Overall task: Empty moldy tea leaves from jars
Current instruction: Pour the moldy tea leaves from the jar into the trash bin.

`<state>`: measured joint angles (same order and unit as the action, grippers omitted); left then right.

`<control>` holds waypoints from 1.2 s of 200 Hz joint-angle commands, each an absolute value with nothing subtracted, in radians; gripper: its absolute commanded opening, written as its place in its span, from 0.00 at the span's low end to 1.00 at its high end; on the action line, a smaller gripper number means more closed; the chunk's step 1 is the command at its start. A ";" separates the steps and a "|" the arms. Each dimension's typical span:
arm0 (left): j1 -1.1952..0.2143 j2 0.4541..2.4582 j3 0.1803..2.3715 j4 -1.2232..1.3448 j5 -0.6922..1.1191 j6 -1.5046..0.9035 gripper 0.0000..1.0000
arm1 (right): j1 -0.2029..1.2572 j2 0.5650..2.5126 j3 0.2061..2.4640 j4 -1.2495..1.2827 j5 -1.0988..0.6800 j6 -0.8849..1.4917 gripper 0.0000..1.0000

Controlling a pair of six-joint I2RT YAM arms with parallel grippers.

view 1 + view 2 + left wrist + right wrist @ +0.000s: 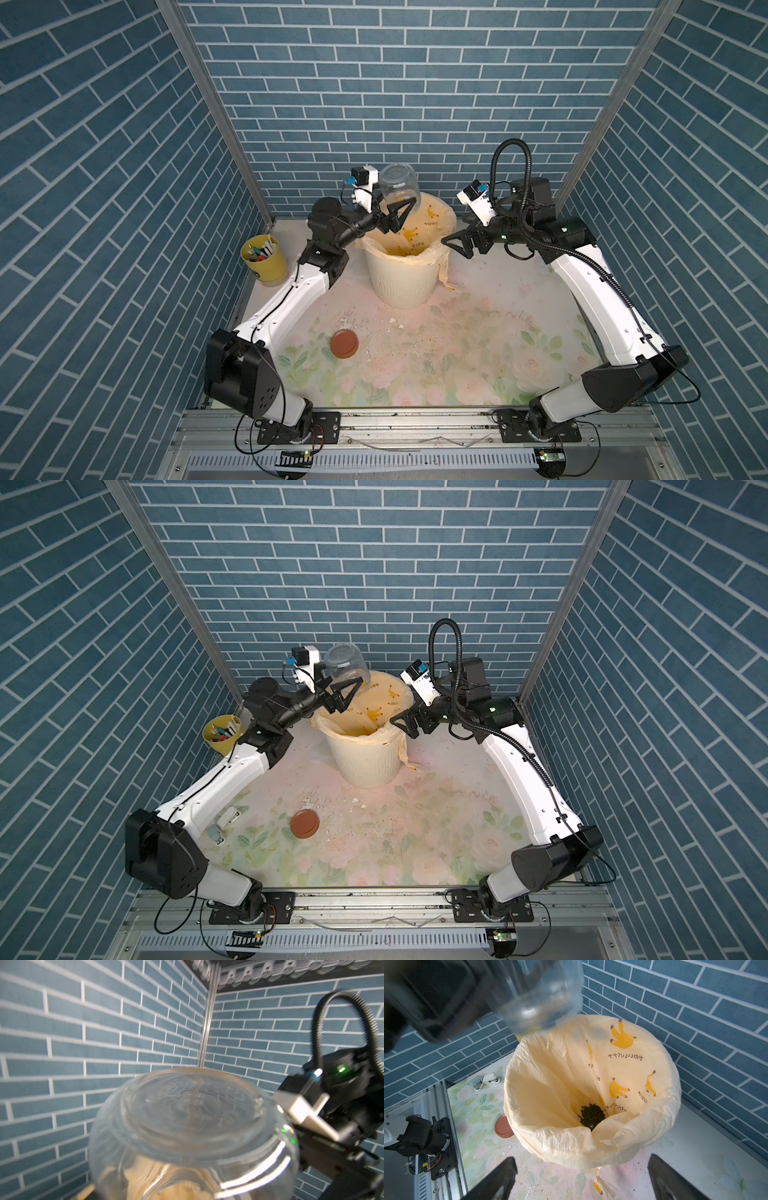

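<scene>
sitting at the bottom of the bag, the moldy tea leaves (pixel 592 1114) show as a dark crumbly clump in the right wrist view, so the dump looks mostly done. directly above, the jar (pixel 397 187) hangs upturned over the far rim of the bin (pixel 399 286), base up and mouth angled down toward the banana-print bag (pixel 623 1064). the glass reads clear all through in the left wrist view, though it is blurred, so i can't rule out a few bits stuck inside.

left gripper (pixel 390 208) has its fingers clamped on the jar's sides, holding it in the air. right gripper (pixel 457 245) sits just beside the bin's rim on the other side, fingers spread wide, nothing between them, not touching the jar.

the reddish-brown lid (pixel 344 344) lies flat on the table (pixel 457 353), well apart from the bin, toward the left arm's base. white crumbs (pixel 390 320) and dark specks are scattered in front of the bin, some likely spilled leaf. the yellow cup of pens (pixel 266 262) stands off at the left edge, not involved.

my read: emptying is nearly complete; left is maybe a shake, then righting the jar and setting it down. only one jar is in view.
</scene>
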<state>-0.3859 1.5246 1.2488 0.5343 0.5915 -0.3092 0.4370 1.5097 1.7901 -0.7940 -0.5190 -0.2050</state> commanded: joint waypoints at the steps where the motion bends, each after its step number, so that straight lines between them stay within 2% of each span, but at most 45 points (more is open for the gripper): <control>1: -0.392 1.559 1.223 0.576 0.573 -0.341 0.00 | 0.432 1.484 1.782 -0.785 -0.523 -0.181 0.99; 54: -0.392 1.593 1.509 0.414 0.601 -0.248 0.00 | 0.433 1.506 1.831 -0.782 -0.542 -0.175 0.99; 161: -0.394 1.592 1.481 0.476 0.567 -0.271 0.00 | 0.431 1.499 1.823 -0.778 -0.563 -0.176 0.98; 215: -0.395 1.569 1.447 0.599 0.591 -0.323 0.00 | 0.380 1.490 1.707 -0.418 -0.869 0.138 0.95; 240: -0.394 1.589 1.434 0.637 0.596 -0.343 0.00 | 0.380 1.525 1.687 -0.225 -0.942 0.323 0.94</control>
